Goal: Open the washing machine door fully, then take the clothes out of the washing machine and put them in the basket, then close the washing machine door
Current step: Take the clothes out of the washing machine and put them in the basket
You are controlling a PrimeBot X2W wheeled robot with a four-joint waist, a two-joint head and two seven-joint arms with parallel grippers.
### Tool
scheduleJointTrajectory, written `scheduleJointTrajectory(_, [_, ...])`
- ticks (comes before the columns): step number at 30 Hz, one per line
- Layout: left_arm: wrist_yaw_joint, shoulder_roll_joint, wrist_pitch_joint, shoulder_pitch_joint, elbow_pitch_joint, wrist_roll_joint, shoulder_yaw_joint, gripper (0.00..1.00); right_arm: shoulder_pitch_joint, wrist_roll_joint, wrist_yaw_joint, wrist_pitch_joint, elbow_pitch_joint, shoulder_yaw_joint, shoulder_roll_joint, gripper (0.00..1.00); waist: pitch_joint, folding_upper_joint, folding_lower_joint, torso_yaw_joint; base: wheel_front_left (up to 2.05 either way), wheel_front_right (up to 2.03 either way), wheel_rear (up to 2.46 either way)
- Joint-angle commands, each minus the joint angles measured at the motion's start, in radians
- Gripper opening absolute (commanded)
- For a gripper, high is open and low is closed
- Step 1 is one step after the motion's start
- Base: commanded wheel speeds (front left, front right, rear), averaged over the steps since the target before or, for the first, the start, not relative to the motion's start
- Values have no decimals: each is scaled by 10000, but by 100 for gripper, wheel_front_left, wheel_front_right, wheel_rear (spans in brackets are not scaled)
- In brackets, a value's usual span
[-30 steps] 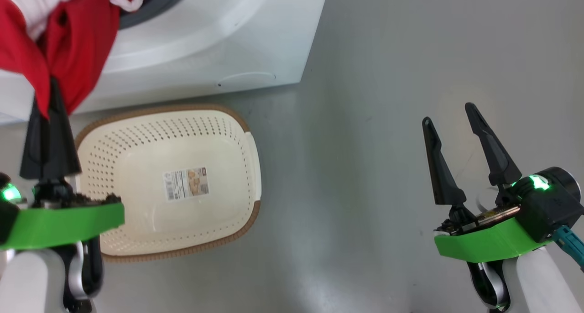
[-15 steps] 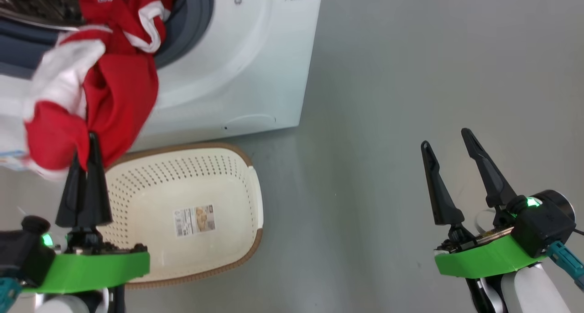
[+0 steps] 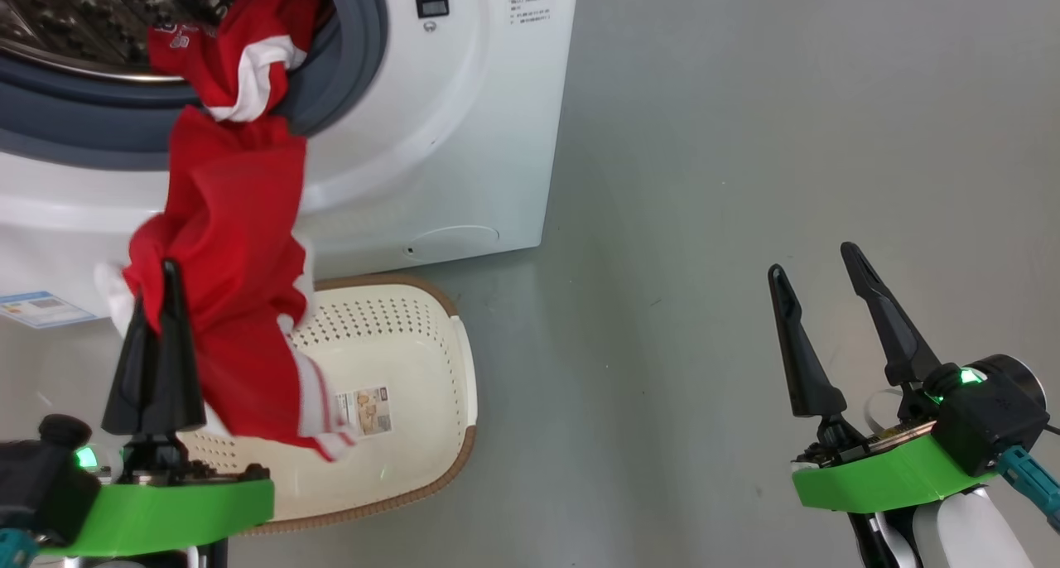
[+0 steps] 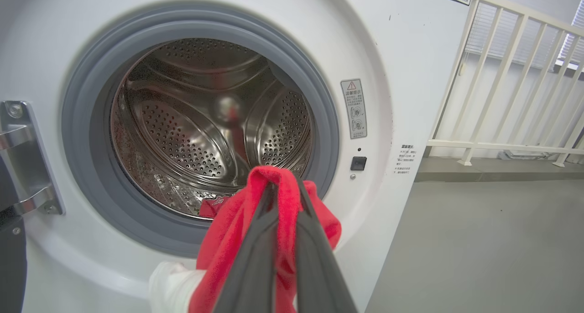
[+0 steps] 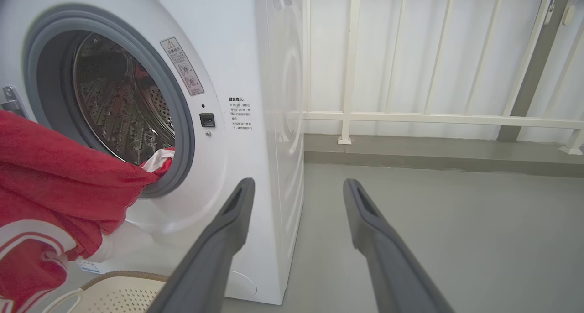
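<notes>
Head view looks down on the washing machine (image 3: pixel 464 137), whose round mouth stands uncovered, with the grey gasket (image 3: pixel 348 96) and the perforated steel drum (image 3: pixel 74 13) showing. The left end effector (image 3: pixel 168 270) sits in front of the washing machine, below the mouth, its two dark fingers pressed together on a fold of the clothes (image 3: pixel 236 220). Red cloth reaches from inside the drum, over the gasket's lower lip and down the washing machine's white front to the pinched fold; whether it is one garment or two cannot be told. A loose end with white stripes hangs past the fingers over the basket (image 3: pixel 464 361). The basket stands on the grey floor (image 3: pixel 745 137) just in front of the washing machine's base, with a paper label (image 3: pixel 364 411) on its bottom.

Left wrist view has the left end effector (image 4: pixel 285 187) clamped on the red fold (image 4: pixel 228 240) before the lower edge of the mouth, and a metal hinge bracket (image 4: pixel 23 158) beside the gasket (image 4: pixel 82 167).

Off to the side of the washing machine, well apart from it and over bare floor, the right end effector (image 3: pixel 811 260) has its jaws spread wide with nothing between them. Right wrist view looks along its parted fingers (image 5: pixel 219 240) past the washing machine's (image 5: pixel 237 53) front corner, with a white railing (image 5: pixel 410 117) behind the washing machine and the red clothes (image 5: pixel 54 180) spilling from the mouth above the basket (image 5: pixel 123 294).
</notes>
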Motion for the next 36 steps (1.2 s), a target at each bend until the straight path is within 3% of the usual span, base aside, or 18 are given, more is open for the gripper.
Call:
scheduleJointTrajectory(1, [61, 237, 25, -14, -285, 4, 326, 0, 64, 135, 63, -65, -296, 200, -66, 100, 63, -1, 0, 18, 0, 0, 0])
scheduleJointTrajectory(11, [-163, -62, -116, -845, 1484, -255, -43, 0, -256, 217, 63, -65, -393, 246, -66, 100, 800, -1, 0, -55, 0, 0, 0])
scheduleJointTrajectory(25, [-676, -392, -651, -3216, 6541, 37, -229, 0, -758, 163, 63, -65, -504, 297, -66, 100, 2052, -1, 0, -245, 0, 0, 0])
scheduleJointTrajectory(36, [-881, -451, -665, -4792, 9425, 760, 192, 0, -1128, 93, 63, -65, -621, 354, -66, 100, 2978, -1, 0, -381, 0, 0, 0])
